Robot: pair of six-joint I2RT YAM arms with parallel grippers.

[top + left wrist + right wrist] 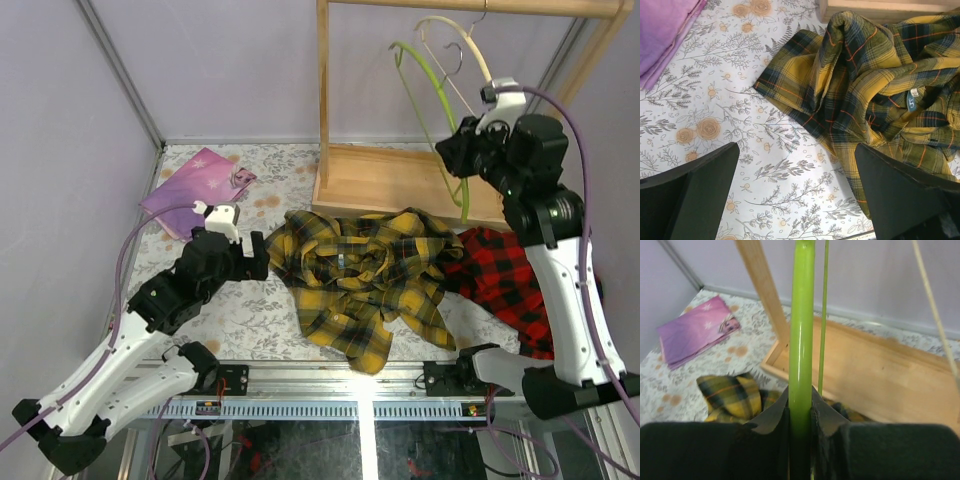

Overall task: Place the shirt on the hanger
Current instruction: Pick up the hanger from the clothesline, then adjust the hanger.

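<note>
At the wooden rack (pixel 400 180), right gripper (pixel 466 152) is clamped on the hanger (pixel 428 82), jaws nearly closed around its thin green arm, which runs roughly vertical through them. Shirt (pixel 365 275) lies crumpled on the table (pixel 250 315), below and left of that grip, just ahead of left gripper (pixel 256 256), whose jaws are wide and empty; left arm is nearer

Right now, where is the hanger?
Top view, upper right: the hanger is clamped in the right hand, beside the cream hanger, above the wooden rack's base.
</note>
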